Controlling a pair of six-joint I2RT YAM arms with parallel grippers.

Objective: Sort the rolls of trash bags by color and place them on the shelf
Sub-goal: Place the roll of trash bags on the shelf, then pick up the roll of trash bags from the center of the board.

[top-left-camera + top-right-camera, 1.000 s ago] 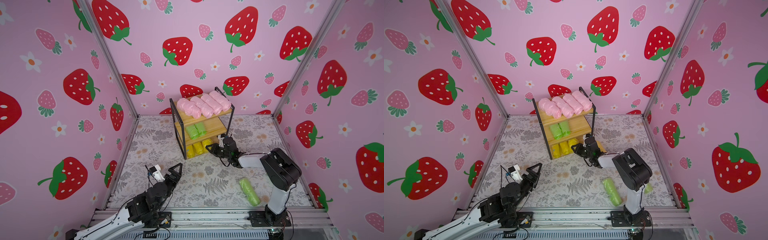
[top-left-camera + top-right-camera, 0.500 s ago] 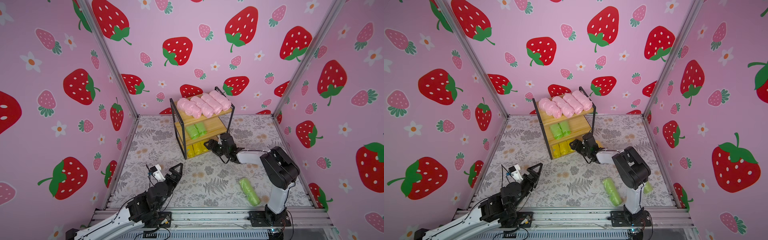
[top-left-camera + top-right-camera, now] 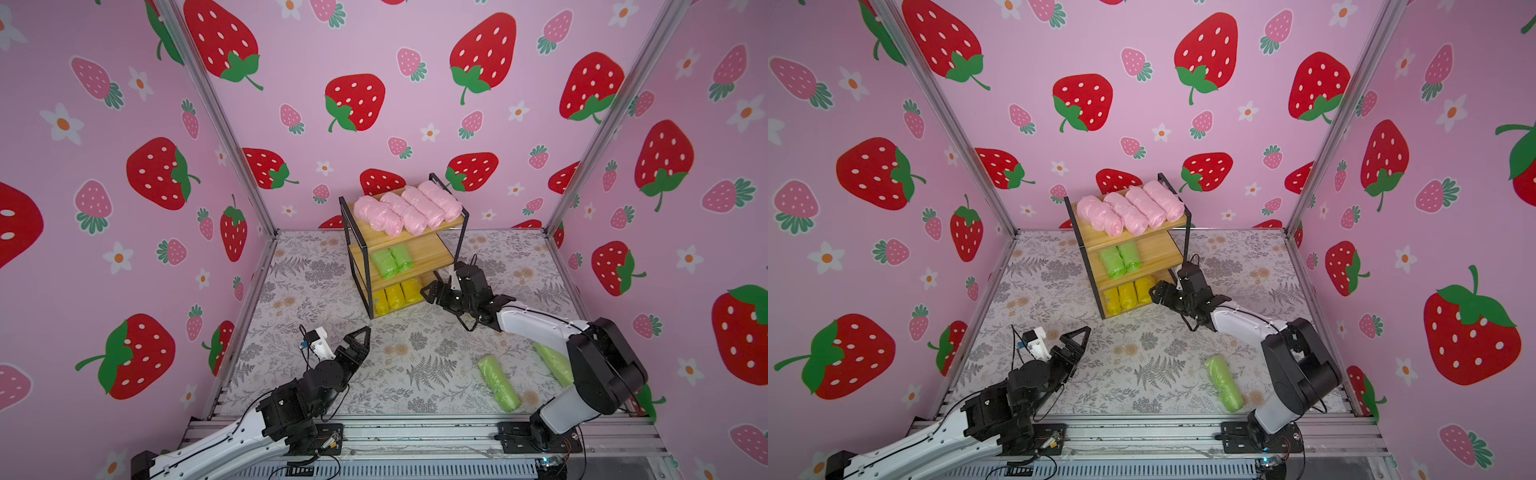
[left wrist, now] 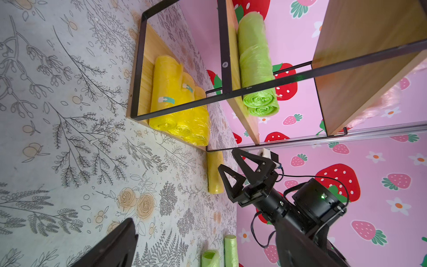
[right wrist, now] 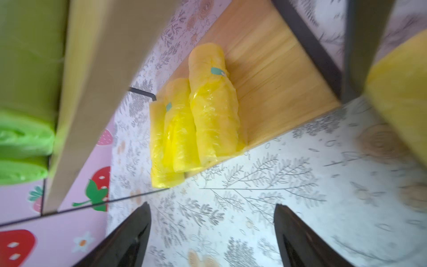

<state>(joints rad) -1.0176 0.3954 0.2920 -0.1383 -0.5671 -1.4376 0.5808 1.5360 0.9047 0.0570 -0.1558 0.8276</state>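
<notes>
The shelf (image 3: 440, 253) (image 3: 1158, 249) stands at the back with several pink rolls (image 3: 407, 208) on its top board. Two green rolls (image 3: 390, 262) lie on the middle board and three yellow rolls (image 3: 395, 295) (image 5: 196, 124) on the bottom board. A further yellow roll (image 4: 215, 175) (image 5: 402, 92) lies on the floor just outside the shelf's right end. My right gripper (image 3: 436, 291) (image 5: 211, 205) is open and empty by that corner. Two green rolls (image 3: 498, 382) (image 3: 552, 361) lie on the floor near the right arm's base. At the front left, my left gripper (image 3: 357, 340) (image 4: 203, 226) hangs open and empty.
The shelf's black metal frame (image 4: 224, 46) and the right post (image 3: 461, 237) stand close to my right gripper. Pink strawberry walls (image 3: 124, 208) enclose the floral mat (image 3: 316, 291) on three sides. An aluminium rail (image 3: 415, 432) runs along the front edge.
My right gripper has gone from shut to wide open and shifted a little up and to the right. The left arm has barely moved.
</notes>
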